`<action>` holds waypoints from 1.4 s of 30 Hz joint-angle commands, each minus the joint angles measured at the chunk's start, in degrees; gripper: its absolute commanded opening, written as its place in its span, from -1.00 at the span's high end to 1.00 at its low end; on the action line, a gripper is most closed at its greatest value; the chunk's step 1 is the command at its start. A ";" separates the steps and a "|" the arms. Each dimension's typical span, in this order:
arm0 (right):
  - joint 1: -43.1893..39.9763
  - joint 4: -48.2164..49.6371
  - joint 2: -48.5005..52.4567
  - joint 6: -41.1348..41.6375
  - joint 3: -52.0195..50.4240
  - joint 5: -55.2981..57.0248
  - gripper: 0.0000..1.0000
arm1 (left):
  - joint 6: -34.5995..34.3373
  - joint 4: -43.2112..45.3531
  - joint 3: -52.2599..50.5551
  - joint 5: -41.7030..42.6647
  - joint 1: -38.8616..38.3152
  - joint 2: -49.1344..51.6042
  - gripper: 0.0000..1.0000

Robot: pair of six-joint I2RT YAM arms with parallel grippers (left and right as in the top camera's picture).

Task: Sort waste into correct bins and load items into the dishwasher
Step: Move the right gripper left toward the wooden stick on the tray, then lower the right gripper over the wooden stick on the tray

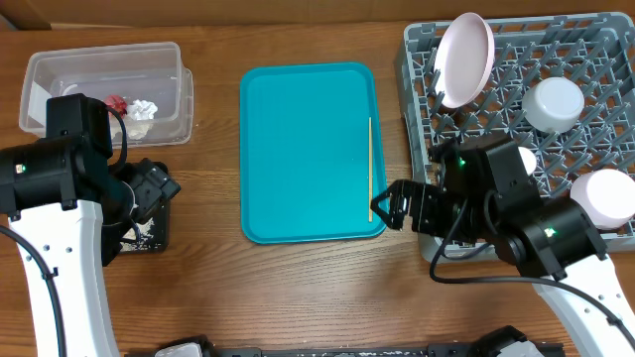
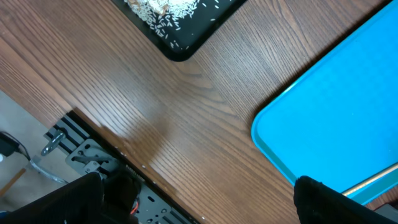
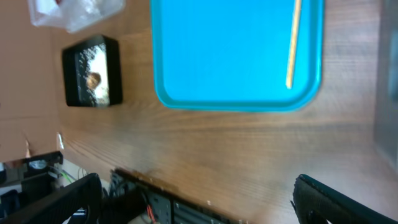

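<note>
Near the right pincer [image 1: 381, 210] lies the wooden stick [image 1: 370, 169].

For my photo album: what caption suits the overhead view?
A lone wooden stick lies on the teal tray; the plate stands in the grey rack.

Teal tray [image 1: 308, 149] — grey rack [image 1: 595, 89] — pink plate [image 1: 464, 58].

Bright, even light covers the brown wood-grain table [image 1: 308, 288] in the overhead view, with only faint soft shadows. The left wrist view is crisp, while the right wrist view is blurred throughout, the thin wooden stick [image 3: 293, 43] soft-edged.
</note>
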 commanded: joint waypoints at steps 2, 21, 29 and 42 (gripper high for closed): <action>0.26 4.81 0.15 0.22 -0.09 0.09 -1.00 | -0.33 0.02 -0.11 -0.96 -0.02 0.26 -0.99; 9.33 10.21 18.03 -0.35 -0.09 12.98 -0.71 | -0.33 0.02 -0.11 -0.96 -0.02 0.26 -1.00; 19.43 13.68 19.58 2.99 0.22 22.40 -1.00 | -0.33 0.02 -0.11 -0.96 -0.02 0.26 -0.99; 20.02 21.24 20.11 2.99 0.20 21.09 -1.00 | -0.33 0.02 -0.11 -0.96 -0.02 0.26 -1.00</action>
